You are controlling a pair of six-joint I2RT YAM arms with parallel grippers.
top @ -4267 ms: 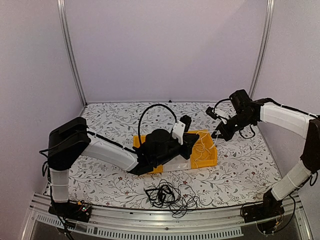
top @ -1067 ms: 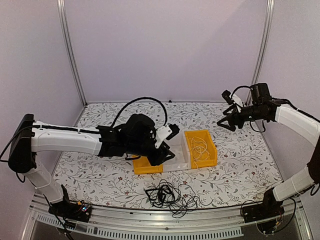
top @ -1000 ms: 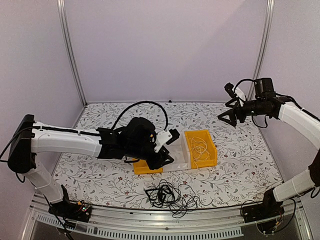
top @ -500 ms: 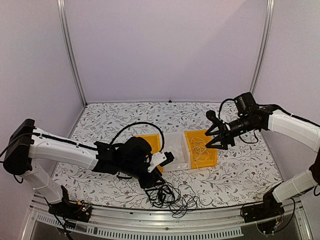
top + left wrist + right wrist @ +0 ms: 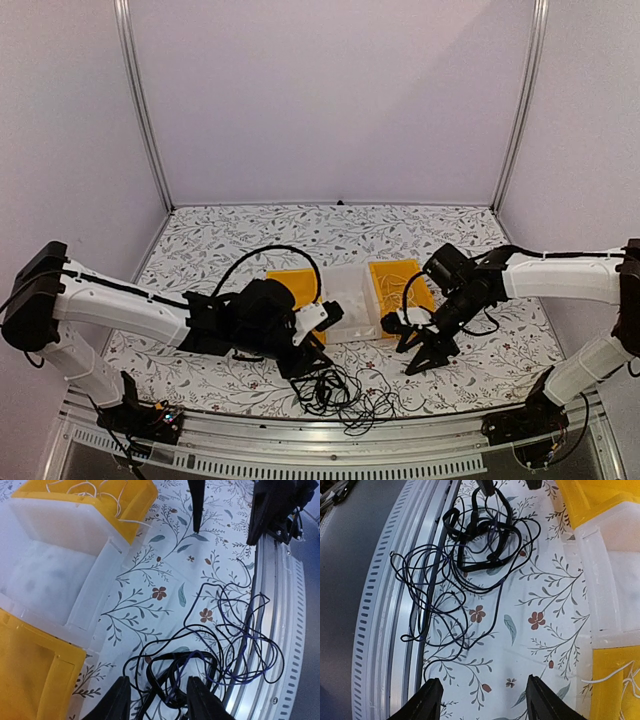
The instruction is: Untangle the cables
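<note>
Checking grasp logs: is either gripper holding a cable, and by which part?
Nothing is held. The left gripper is open over the black cable tangle; the right gripper is open above the table beside it.

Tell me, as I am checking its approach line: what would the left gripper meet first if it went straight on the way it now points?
Most likely the black cable tangle: the open left gripper points at its dense knot, nothing else between. The gap is hard to judge.
</note>
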